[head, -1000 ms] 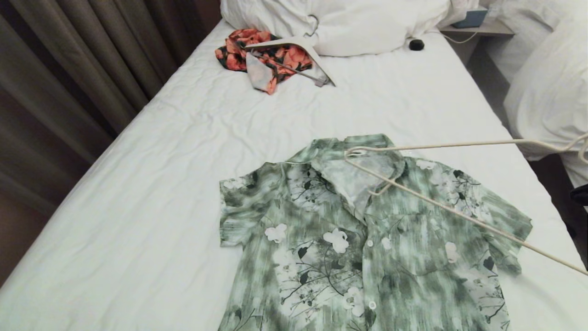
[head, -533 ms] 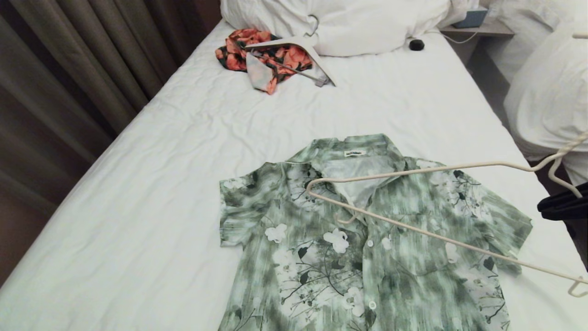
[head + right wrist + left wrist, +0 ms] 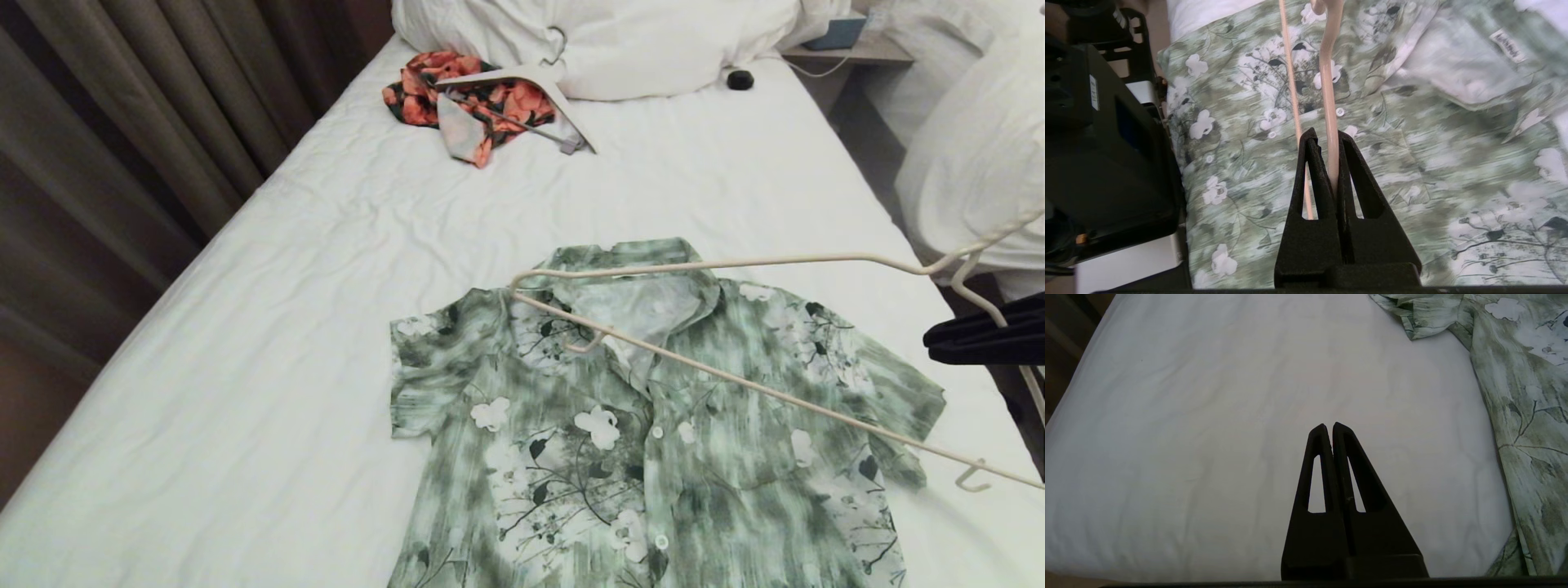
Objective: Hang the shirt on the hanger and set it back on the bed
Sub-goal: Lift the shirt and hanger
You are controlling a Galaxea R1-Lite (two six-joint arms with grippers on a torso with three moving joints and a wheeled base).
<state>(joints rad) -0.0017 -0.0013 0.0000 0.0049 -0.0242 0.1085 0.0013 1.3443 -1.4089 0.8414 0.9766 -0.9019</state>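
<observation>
Since half a second ago the hanger (image 3: 735, 384) has swung: its far corner now lies higher, over the left side of the collar of the shirt (image 3: 653, 441), where before it was lower, on the chest. The right tool (image 3: 980, 339) has also come further into the head view from the 3 o'clock edge.

The right tool is clenched on the hanger; in the right wrist view its two dark fingers (image 3: 1314, 171) pinch the thick cream wire next to the hook, and the thinner bar runs beside them. The hanger is held above the shirt, tilted. One arm of it goes from the collar across to the hook at 3 o'clock, and the other goes down toward 4 o'clock, where a small notch hook stands beyond the shirt's sleeve. I cannot tell if the far corner touches the cloth.

The shirt lies flat and face up on the bed (image 3: 326, 392), buttoned, collar toward 12 o'clock, in the lower middle of the head view. Its hem runs out of the picture at 6 o'clock.

The left tool (image 3: 1329, 430) is closed and empty. It hangs over the bare white sheet, with the sleeve of the shirt near it.

At 11 o'clock on the bed an orange-red garment (image 3: 465, 102) lies crumpled with a flat white hanger (image 3: 531, 90) on top. White pillows (image 3: 653, 41) are at 12 o'clock, and a small dark round thing (image 3: 740, 79) is beside them.
</observation>
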